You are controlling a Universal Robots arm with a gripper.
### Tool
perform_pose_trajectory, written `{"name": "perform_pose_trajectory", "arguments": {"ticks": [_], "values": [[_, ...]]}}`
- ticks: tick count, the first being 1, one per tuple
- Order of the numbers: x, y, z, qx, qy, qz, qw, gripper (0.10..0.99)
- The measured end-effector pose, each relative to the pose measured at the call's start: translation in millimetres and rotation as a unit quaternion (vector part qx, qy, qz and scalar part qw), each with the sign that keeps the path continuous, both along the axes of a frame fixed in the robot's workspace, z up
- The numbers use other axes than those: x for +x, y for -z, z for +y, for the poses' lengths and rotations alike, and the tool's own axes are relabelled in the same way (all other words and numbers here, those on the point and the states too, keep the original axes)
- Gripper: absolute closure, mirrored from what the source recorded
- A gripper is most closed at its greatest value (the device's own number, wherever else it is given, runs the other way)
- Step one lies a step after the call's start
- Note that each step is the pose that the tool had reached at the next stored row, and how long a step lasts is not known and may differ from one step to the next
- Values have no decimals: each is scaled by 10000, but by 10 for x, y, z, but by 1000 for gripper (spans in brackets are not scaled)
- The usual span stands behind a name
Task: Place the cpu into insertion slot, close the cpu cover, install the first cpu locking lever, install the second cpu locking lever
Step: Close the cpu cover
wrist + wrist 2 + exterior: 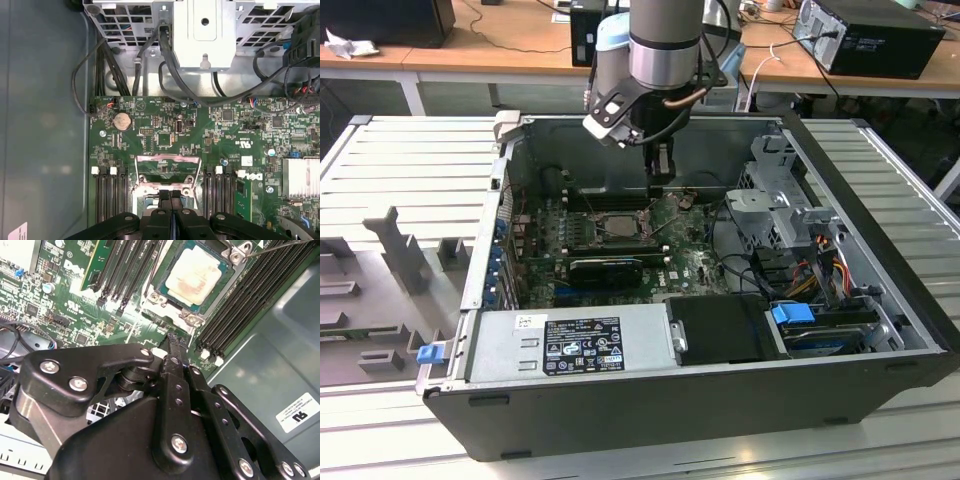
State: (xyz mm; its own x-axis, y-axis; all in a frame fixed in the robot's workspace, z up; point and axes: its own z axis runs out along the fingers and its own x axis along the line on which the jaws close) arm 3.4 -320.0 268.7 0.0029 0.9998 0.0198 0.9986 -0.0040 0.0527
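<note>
At the exterior view's left, a grey moulded fixture (405, 255) is seen on the ribbed metal table (410, 160). Beside it, an open computer case (865, 240) is laid on its side, with a silver power supply (575, 345) set along its near edge. The green motherboard (692, 262) is exposed in the middle of the case.

On the board, the cpu (618, 226) is seated in the insertion slot (152, 296). In the second wrist view its pale, stained metal top is left bare by the cpu cover (226, 287), which appears to be raised off it. Long black memory slots (250, 295) are ranged on both sides of the slot.

Just to the exterior view's right of the cpu, the gripper (661, 178) is held low over the board by the 1 arm (665, 45). In both wrist views its 2 fingers (161, 215) are pressed together, with nothing seen between them. Their tips are placed close by the slot's edge, apart from the cpu.

Further right, a metal drive cage (775, 205) and bundled cables (810, 270) are seen inside the case.
</note>
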Motion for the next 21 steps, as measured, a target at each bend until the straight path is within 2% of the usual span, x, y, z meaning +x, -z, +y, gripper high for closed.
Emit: {"name": "perform_pose_trajectory", "arguments": {"ticks": [6, 21], "values": [[39, 0, 5, 0, 0, 0, 10000, 980], [304, 0, 6, 0, 1, 0, 10000, 980]]}}
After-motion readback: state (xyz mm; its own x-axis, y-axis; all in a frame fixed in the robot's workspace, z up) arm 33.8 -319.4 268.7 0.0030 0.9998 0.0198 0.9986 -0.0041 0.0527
